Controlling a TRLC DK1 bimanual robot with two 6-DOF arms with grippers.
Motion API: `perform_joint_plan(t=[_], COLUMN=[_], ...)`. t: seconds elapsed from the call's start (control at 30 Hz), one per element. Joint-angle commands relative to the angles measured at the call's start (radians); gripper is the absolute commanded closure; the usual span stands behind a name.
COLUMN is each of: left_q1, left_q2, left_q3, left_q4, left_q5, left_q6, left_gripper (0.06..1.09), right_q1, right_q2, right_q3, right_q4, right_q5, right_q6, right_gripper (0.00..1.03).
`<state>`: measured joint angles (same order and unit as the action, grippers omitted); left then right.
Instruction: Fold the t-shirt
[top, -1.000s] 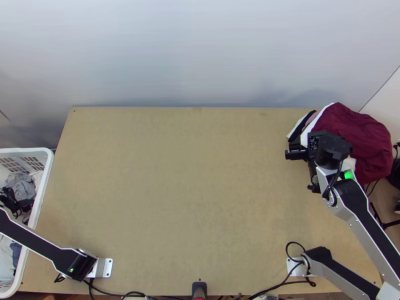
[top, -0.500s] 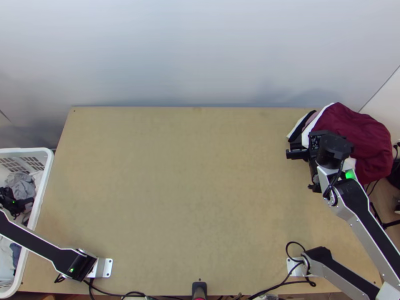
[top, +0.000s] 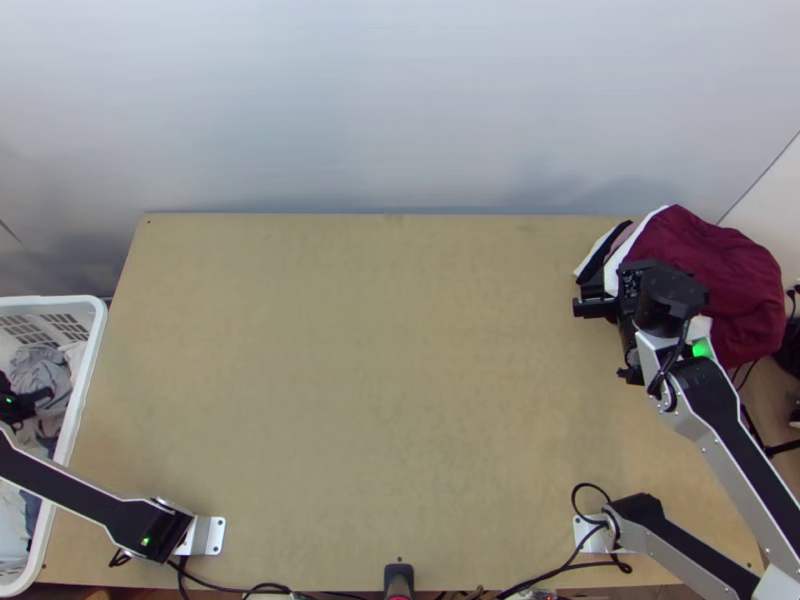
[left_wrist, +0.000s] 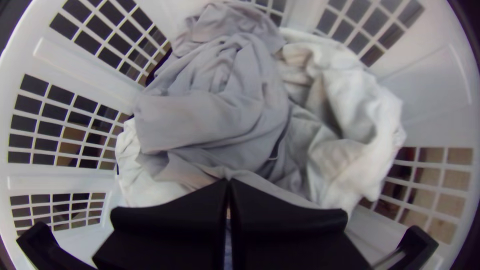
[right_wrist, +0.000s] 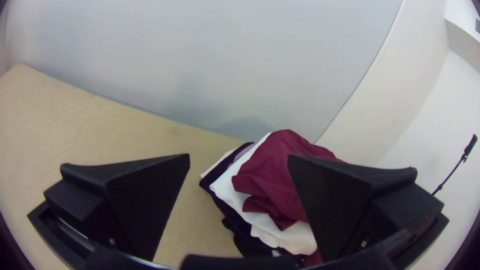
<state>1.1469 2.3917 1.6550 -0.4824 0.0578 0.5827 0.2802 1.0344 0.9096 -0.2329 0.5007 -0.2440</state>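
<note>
My left gripper (top: 18, 402) is over the laundry in the white basket at the table's left. In the left wrist view the left gripper (left_wrist: 228, 183) is shut, with no cloth visible between its fingers, above bunched grey cloth (left_wrist: 215, 110) and crumpled white cloth (left_wrist: 350, 120). I cannot tell which piece is the t-shirt. My right gripper (top: 592, 306) is by the pile of clothes at the table's far right corner. Seen from its wrist, the right gripper (right_wrist: 239, 156) stands wide open, and the pile's maroon cloth (right_wrist: 272, 185) appears between and beyond its fingers.
The basket (top: 88, 385) has gridded walls and stands against the left table edge. Bare wooden tabletop (top: 350, 380) stretches between the arms. The maroon-topped pile (top: 715, 275) overhangs the right edge, with white and dark layers below. Cables (top: 540, 578) lie along the near edge.
My left gripper has shifted a little up the picture and to the left over the basket, uncovering more of the cloth there. The right arm has hardly moved.
</note>
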Motion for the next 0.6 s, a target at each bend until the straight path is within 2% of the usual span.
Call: perform_joint_plan(t=[0.0, 0.2, 0.27, 0.57], left_q1=[0.004, -0.024, -0.035, -0.196], left_q2=[-0.201, -0.427, -0.508, -0.718], left_q3=[-0.018, -0.023, -0.031, 0.207], left_q4=[-0.173, -0.366, -0.387, -0.443], left_q5=[0.174, 0.350, 0.399, 0.456], left_q6=[-0.040, -0.084, -0.103, -0.253], left_gripper=[1.04, 1.05, 1.05, 1.05], right_q1=[-0.003, 0.001, 0.008, -0.001], right_q2=[-0.008, -0.007, -0.010, -0.050], right_q3=[0.035, 0.063, 0.063, 0.031], right_q4=[-0.005, -0.025, -0.026, -0.023], right_q5=[0.002, -0.005, -0.005, -0.004], right_q6=[0.011, 0.015, 0.014, 0.009], right_gripper=[0.12, 0.12, 0.11, 0.11])
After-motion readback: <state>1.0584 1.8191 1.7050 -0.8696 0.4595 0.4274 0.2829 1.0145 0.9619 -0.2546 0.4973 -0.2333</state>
